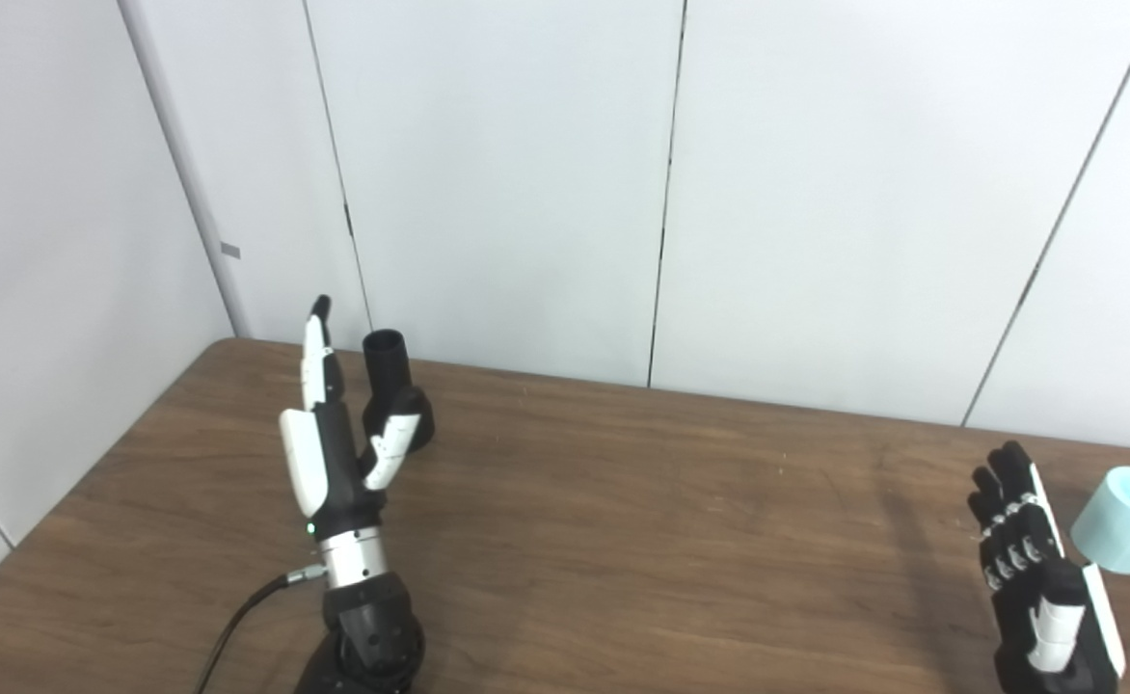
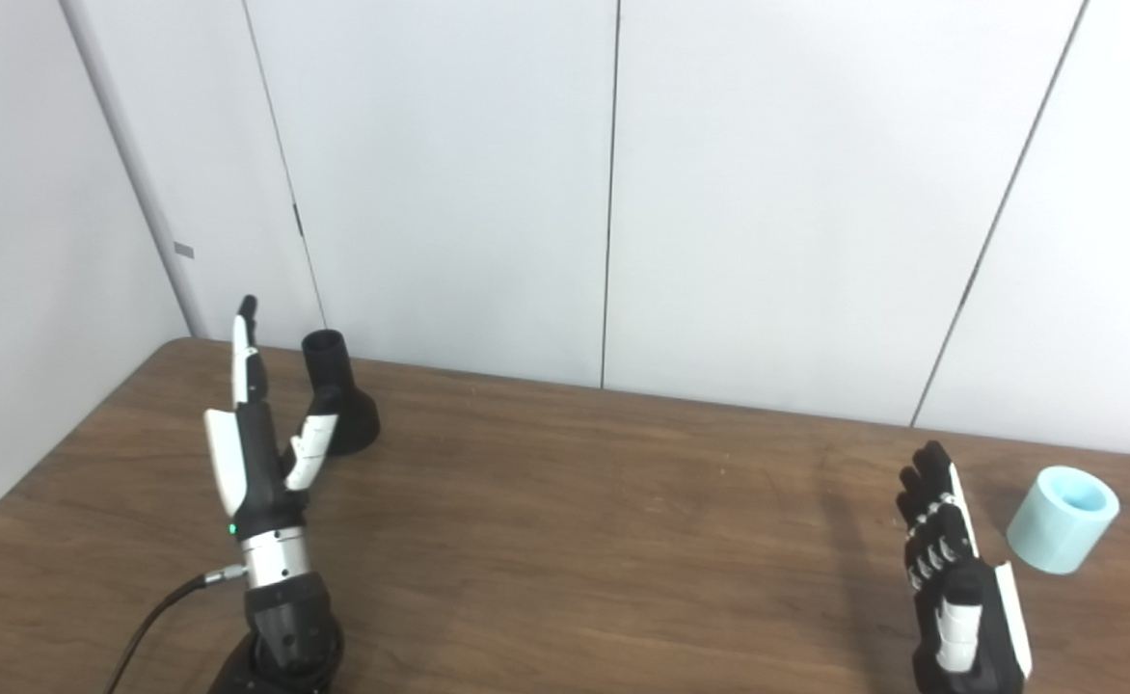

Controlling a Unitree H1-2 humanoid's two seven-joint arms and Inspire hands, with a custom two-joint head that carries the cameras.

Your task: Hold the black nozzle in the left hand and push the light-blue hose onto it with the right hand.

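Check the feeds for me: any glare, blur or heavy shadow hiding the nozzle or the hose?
Left eye view: even, soft light, no glare; the black nozzle shows little surface detail, partly behind the open left hand. Right eye view: the light-blue hose is clear, beside the open right hand; a faint shadow falls across the table left of that hand; the picture is slightly soft overall.

Light: bright, even | Shadows: soft, faint on table [image 1: 623, 540] | Glare: mild sheen | Focus: slightly soft throughout
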